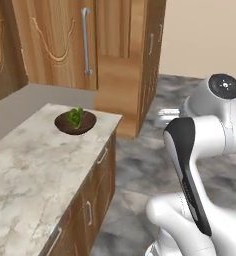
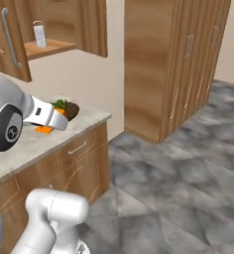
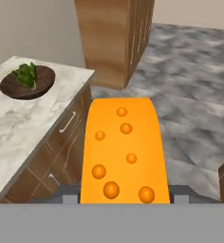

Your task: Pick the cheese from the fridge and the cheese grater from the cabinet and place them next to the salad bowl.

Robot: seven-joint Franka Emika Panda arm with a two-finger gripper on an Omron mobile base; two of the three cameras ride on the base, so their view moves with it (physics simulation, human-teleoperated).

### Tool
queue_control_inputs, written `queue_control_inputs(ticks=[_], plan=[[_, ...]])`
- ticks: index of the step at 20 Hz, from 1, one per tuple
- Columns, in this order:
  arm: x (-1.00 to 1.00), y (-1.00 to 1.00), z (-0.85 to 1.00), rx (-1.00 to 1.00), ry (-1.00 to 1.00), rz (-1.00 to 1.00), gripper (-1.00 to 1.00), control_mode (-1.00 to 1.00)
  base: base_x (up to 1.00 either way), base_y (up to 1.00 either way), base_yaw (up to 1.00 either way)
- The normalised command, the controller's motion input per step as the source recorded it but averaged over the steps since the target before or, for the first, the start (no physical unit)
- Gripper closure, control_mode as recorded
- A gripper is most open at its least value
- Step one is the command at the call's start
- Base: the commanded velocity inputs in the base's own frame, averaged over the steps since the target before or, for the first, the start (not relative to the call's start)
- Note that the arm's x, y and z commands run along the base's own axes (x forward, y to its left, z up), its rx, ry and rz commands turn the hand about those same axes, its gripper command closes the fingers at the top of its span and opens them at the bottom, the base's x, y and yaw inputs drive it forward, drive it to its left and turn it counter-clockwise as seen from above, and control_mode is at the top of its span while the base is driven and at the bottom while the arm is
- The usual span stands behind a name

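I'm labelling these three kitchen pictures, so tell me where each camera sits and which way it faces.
Left base view: behind the arm's left, looking forward and down at the marble counter and salad bowl; white arm at lower right.
Right base view: behind its right, facing the open cabinet holding the cheese grater; arm at lower left.
Hand view: on the hand, looking along the end effector shut on the cheese.
All three share the bowl and counter.

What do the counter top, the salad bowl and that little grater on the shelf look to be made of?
Counter top: pale veined stone, probably marble, smooth.
Salad bowl: dark brown, matte, likely wood.
Grater: silver-grey, seemingly metal; too small to see its holes.
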Motion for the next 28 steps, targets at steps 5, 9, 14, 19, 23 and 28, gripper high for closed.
queue_control_inputs(ticks=[5,9,14,19,23,28], plan=[[0.0,0.0,0.0,0.0,0.0,0.0,1.0,1.0,0.45,-0.55,0.58],[0.0,0.0,0.0,0.0,0.0,0.0,1.0,1.0,0.21,-0.7,0.67],[0.0,0.0,0.0,0.0,0.0,0.0,1.0,1.0,0.0,-0.87,0.63],[0.0,0.0,0.0,0.0,0.0,0.0,1.0,1.0,0.36,-0.97,0.47],[0.0,0.0,0.0,0.0,0.0,0.0,1.0,1.0,0.22,-0.4,0.42],[0.0,0.0,0.0,0.0,0.0,0.0,1.0,1.0,0.07,0.11,0.31]])
